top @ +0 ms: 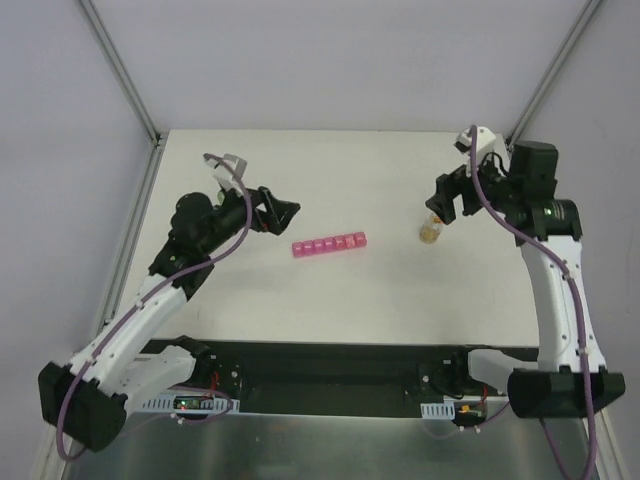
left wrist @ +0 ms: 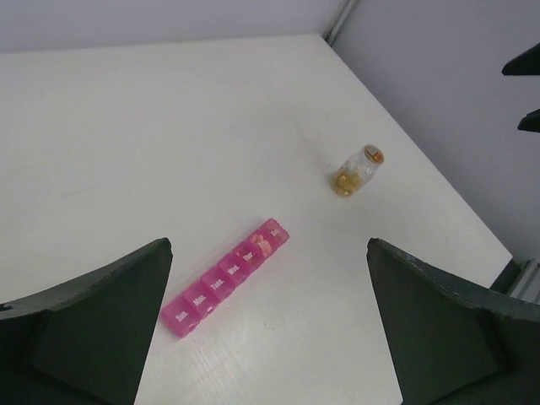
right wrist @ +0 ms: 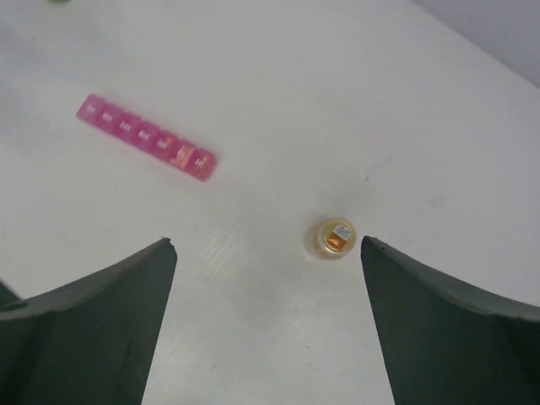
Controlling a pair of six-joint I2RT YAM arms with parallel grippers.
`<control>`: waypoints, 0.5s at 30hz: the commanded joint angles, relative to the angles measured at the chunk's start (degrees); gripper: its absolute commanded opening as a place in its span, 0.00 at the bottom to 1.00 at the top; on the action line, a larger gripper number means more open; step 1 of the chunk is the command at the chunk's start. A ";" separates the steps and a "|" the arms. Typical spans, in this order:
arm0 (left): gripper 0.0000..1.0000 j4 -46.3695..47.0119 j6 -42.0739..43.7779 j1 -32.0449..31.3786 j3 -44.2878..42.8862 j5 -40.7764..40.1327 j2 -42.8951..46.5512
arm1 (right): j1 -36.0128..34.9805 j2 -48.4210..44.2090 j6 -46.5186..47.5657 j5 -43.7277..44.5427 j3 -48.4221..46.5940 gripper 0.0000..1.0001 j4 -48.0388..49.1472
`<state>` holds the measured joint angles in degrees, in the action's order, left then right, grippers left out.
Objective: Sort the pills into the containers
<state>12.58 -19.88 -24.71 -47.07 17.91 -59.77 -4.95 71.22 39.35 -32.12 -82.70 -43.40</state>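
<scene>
The pink strip of containers [top: 330, 244] lies mid-table with its lids down. It also shows in the left wrist view [left wrist: 226, 277] and the right wrist view [right wrist: 146, 137]. Tan pieces show through two compartments near its right end. The pills sit as a tan heap in a small clear bottle [top: 431, 232] standing upright right of the strip, seen also in the left wrist view [left wrist: 357, 171] and from above [right wrist: 333, 238]. My left gripper [top: 285, 212] is open and empty, left of the strip. My right gripper [top: 447, 200] is open and empty, above the bottle.
The white table's far edge [top: 300, 131] meets grey walls with metal corner posts [top: 120, 70]. The right gripper's fingertips [left wrist: 525, 63] show at the upper right of the left wrist view. A green sliver [right wrist: 57, 2] shows at the right wrist view's top-left edge.
</scene>
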 commanded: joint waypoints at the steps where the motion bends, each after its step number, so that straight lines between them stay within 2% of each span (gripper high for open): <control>1: 0.99 -3.33 4.39 1.33 3.39 -8.06 12.99 | 4.68 -9.77 -5.40 5.48 8.48 0.97 11.90; 4: 0.99 -14.22 8.17 1.42 1.02 -8.85 18.80 | 7.58 -14.61 -14.10 13.21 10.89 0.97 15.36; 6: 0.99 -20.21 9.24 1.42 0.22 -9.12 22.48 | 8.98 -15.15 -18.07 13.31 9.58 0.97 13.26; 9: 0.99 -24.09 9.95 1.42 1.01 -8.60 27.41 | 8.99 -16.02 -22.74 16.11 8.87 0.97 9.39; 15: 0.99 -27.34 9.86 1.42 2.33 -6.57 31.99 | 8.99 -19.63 -22.48 17.96 9.40 0.97 9.12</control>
<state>-10.63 -11.70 -23.55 -45.25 10.87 -29.21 3.84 54.89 20.32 -17.54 -72.55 -34.52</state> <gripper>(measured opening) 0.992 0.966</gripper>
